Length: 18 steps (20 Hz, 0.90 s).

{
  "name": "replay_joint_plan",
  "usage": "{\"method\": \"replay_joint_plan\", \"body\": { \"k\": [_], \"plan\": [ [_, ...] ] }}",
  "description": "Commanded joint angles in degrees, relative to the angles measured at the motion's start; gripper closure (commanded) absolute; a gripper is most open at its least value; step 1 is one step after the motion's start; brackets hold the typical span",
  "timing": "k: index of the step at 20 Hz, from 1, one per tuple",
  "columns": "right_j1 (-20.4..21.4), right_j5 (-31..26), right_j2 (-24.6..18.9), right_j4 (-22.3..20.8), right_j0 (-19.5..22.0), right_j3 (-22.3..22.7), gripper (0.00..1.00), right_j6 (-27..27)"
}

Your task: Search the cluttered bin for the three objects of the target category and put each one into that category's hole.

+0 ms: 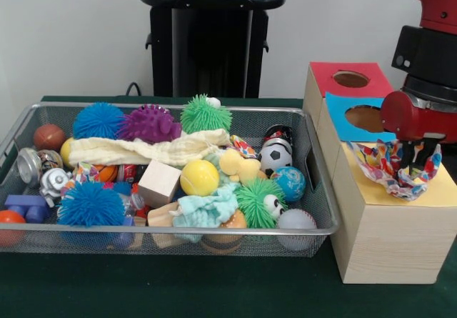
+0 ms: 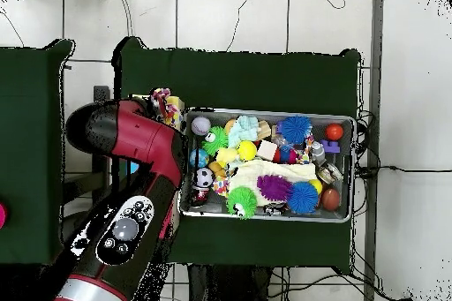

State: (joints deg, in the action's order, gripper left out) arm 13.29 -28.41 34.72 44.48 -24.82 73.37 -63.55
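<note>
The tool (image 1: 420, 155) hung over the wooden box (image 1: 389, 239), which stood just beside the wire bin (image 1: 164, 231) on the green counter (image 1: 214, 289), and its fingers were closed on a patterned cloth (image 1: 397, 171) whose folds drooped onto the box's yellow-topped section. By my reading, this was the delivery step for one cloth item: the piece had left the bin and was poised over the box but not yet down a hole. Behind the yellow section lay a blue-topped hole (image 1: 364, 118) and a red-topped hole (image 1: 350, 79); any hole in the yellow top was hidden by the cloth. The next move seemingly called for centring the cloth over its opening before release, since loose edges could snag the rim. In the bin a cream cloth (image 1: 153, 148) and a pale teal cloth (image 1: 203, 211) remained among the balls.
</note>
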Motion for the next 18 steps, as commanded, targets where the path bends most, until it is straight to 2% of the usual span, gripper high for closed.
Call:
{"method": "replay_joint_plan", "body": {
  "k": [1,18],
  "plan": [
    [-4.54,-6.85,-10.22,-3.31,1.08,9.79,1.0,-15.31],
    [-3.72,-7.68,-10.52,-3.2,0.66,12.17,1.0,-15.81]
  ]
}}
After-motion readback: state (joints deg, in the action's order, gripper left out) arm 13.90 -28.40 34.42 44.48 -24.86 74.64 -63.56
